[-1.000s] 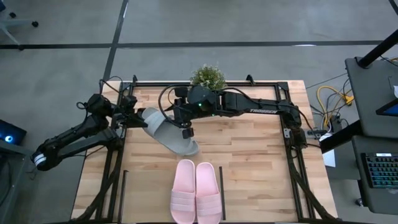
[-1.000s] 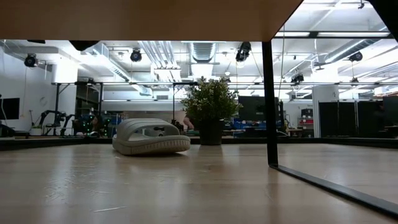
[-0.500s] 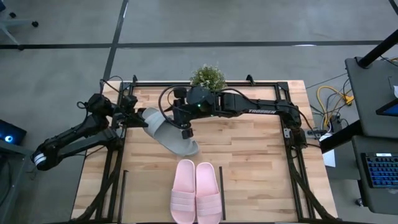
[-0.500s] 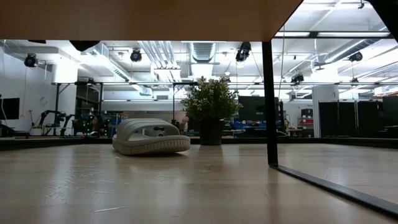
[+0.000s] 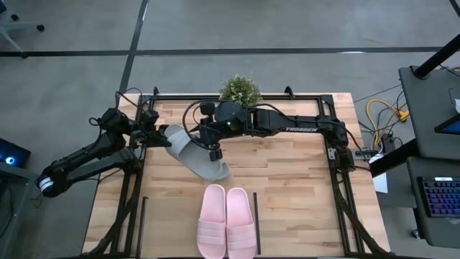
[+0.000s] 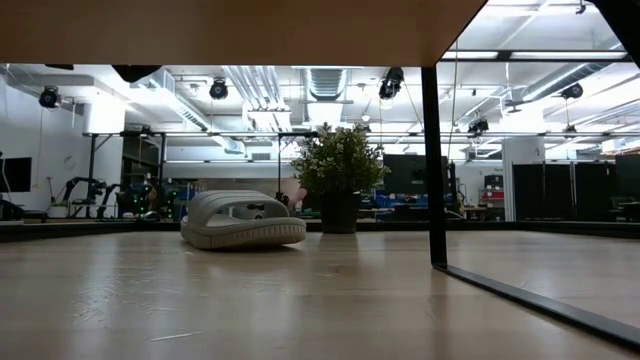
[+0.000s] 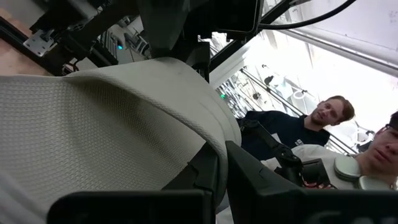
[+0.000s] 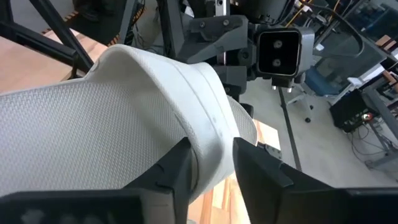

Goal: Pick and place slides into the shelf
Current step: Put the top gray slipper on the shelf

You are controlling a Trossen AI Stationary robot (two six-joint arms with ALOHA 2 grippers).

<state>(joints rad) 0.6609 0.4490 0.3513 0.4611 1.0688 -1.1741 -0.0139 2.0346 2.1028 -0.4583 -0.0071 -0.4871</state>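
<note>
Both grippers meet at a grey-green sandal (image 5: pixel 195 152) held above the table (image 5: pixel 287 180) near a potted plant (image 5: pixel 240 89): the right gripper (image 5: pixel 213 149) clamps its strap, the left gripper (image 5: pixel 159 134) grips its end. A pink pair (image 5: pixel 227 221) sits between the shelf's black bars (image 5: pixel 258 232).

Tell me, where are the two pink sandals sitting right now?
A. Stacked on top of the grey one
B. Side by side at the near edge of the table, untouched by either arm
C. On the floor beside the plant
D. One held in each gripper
B: the high view shows the pink slides lying side by side on the wood, well away from the left gripper and right gripper, which are both at the grey-green slide.
</note>
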